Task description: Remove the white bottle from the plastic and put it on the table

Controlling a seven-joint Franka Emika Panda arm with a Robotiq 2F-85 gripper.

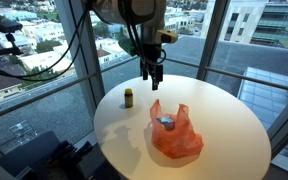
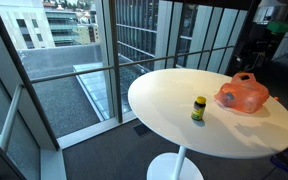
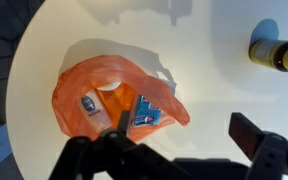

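Note:
The plastic, a crumpled orange-red bag point(image 3: 79, 85), lies on the round white table point(image 3: 214, 90) and shows in both exterior views point(image 1: 176, 138) point(image 2: 244, 96). In its open mouth sits the white bottle point(image 3: 92, 106) with a blue label, next to a blue packet point(image 3: 146, 117). In an exterior view only a bluish bit point(image 1: 166, 122) shows inside the bag. My gripper point(image 3: 184, 132) hangs open above the table with nothing between its fingers point(image 3: 249, 135). It hovers well above the bag point(image 1: 152, 78).
A small dark amber bottle with a yellow cap point(image 3: 276, 54) point(image 1: 128, 97) point(image 2: 198, 108) stands on the table apart from the bag. Glass walls and a railing surround the table, and dark equipment point(image 1: 44, 155) stands by its edge.

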